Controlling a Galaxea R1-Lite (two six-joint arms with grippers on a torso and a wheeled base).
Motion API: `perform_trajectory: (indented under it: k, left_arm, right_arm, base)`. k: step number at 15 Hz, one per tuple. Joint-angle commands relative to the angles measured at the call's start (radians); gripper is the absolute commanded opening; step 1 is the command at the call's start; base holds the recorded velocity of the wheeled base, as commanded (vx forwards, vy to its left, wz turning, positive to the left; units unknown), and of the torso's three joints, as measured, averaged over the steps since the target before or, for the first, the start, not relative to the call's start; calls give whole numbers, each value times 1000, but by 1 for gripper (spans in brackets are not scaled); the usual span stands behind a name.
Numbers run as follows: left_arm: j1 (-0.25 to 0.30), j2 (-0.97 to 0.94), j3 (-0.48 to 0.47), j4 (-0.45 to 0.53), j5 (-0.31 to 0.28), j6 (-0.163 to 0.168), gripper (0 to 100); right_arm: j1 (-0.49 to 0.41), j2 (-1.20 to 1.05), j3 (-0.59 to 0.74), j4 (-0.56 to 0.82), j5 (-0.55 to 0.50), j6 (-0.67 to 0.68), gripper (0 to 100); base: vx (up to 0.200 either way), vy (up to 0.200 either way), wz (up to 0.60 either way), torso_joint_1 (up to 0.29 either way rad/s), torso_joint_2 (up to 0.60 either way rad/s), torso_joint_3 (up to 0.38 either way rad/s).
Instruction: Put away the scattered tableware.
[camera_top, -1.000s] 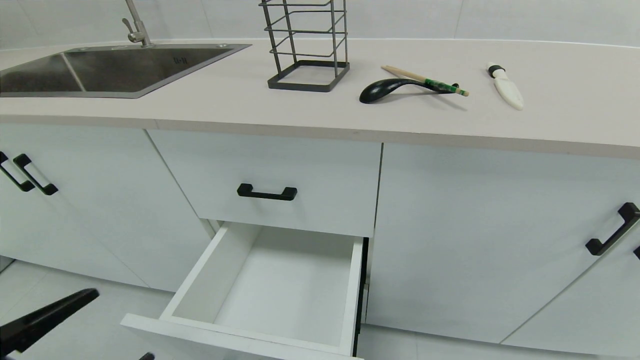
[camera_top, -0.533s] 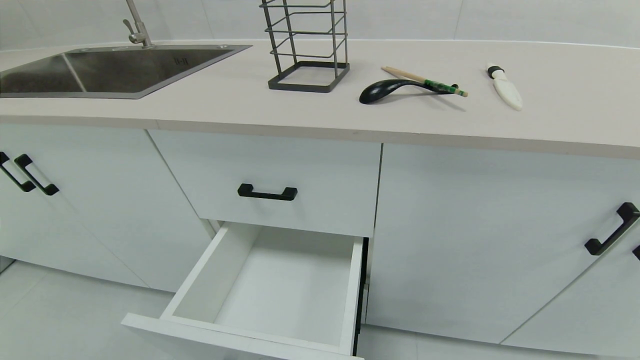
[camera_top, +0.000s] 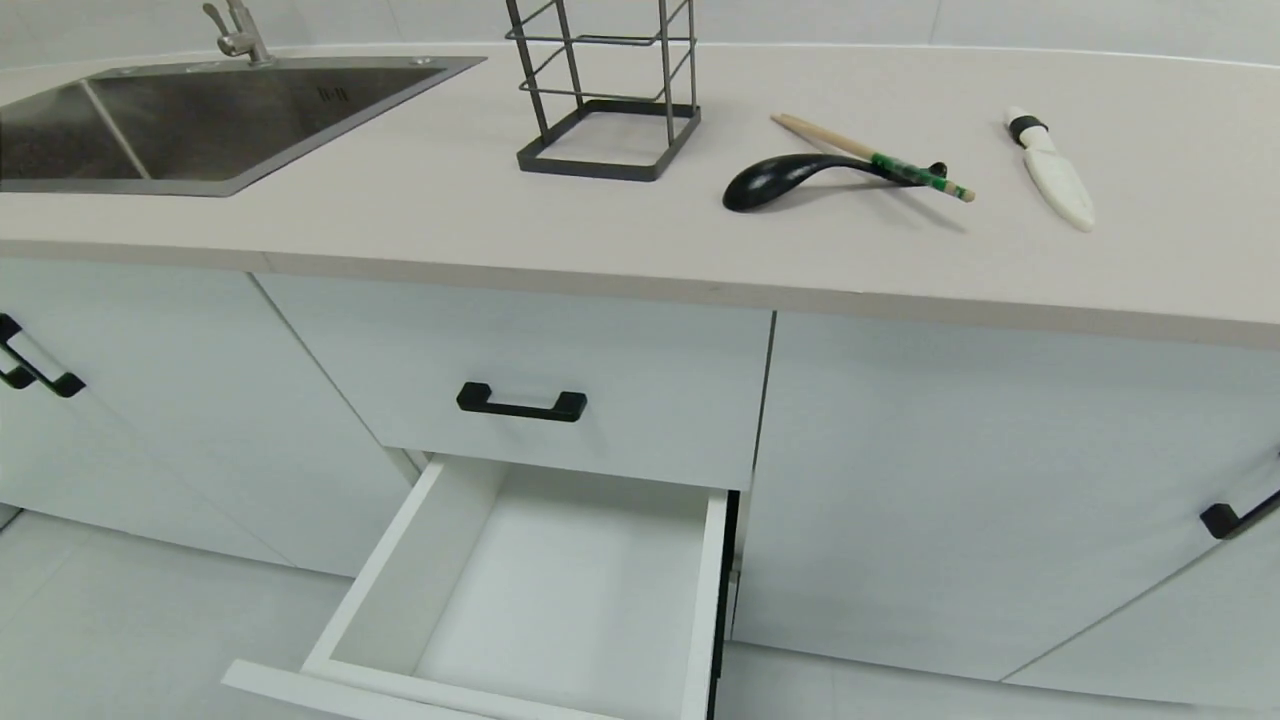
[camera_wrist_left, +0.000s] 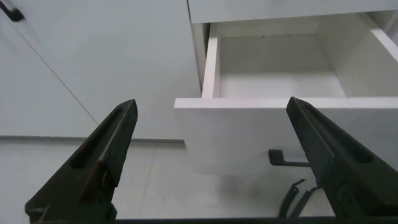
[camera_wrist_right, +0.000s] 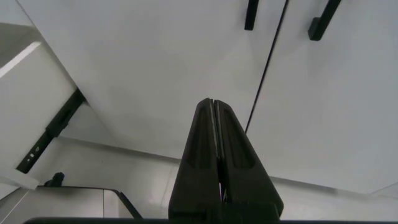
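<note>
The drawer in the lower middle of the head view is pulled out and nothing lies in it, so I judge the opening step done and the collecting not yet begun. The black spoon, the chopsticks that rest across its handle and the white knife lie on the desk in the upper right, to the right of the wire rack.

The left hand is spread wide, low before the drawer front. The right hand is pressed together and holds nothing, low before the cabinet doors. The next move probably calls for raising one hand to the desk and taking the chopsticks first.

Against one second ago the whole head view has shifted, so the camera moved, not the tableware. The left arm has left the lower left corner.
</note>
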Motion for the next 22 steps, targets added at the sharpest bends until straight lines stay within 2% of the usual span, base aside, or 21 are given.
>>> perform_trajectory:
  k: [1, 2, 3, 4, 6, 7, 9, 15, 19, 22]
  left_arm:
    - [1, 0, 0, -1, 1, -1, 100]
    - [1, 0, 0, -3, 7, 15, 100]
    - [1, 0, 0, -4, 7, 50, 100]
    - [1, 0, 0, -7, 9, 64, 100]
    - [1, 0, 0, -4, 4, -7, 100]
    - [1, 0, 0, -3, 2, -28, 100]
    - [2, 0, 0, -4, 4, -45, 100]
    - [1, 0, 0, -3, 2, -22, 100]
    - [2, 0, 0, -3, 4, -27, 100]
    - [1, 0, 0, -3, 4, -25, 100]
  right_arm:
    - [1, 1, 0, 0, 0, -1, 0]
    - [1, 1, 0, 0, 0, -1, 0]
    - [1, 1, 0, 0, 0, -1, 0]
    - [1, 1, 0, 1, 0, 1, 0]
    - [1, 1, 0, 1, 0, 1, 0]
    - [1, 1, 0, 1, 0, 1, 0]
    - [1, 1, 0, 1, 0, 1, 0]
    - [1, 1, 0, 0, -1, 4, 0]
    - [1, 1, 0, 1, -6, 4, 0]
    - [1, 1, 0, 1, -4, 1, 0]
  base:
    - [0, 0, 0, 256, -569, -271]
    - [0, 0, 0, 203, -725, -203]
    - [0, 0, 0, 188, -681, -183]
    - [0, 0, 0, 212, -593, -198]
    - [0, 0, 0, 237, -508, -212]
    - [0, 0, 0, 217, -481, -227]
    - [0, 0, 0, 80, -476, -224]
    - [0, 0, 0, 310, -491, -235]
    - [0, 0, 0, 282, -520, -249]
    - [0, 0, 600, 240, -460, -220]
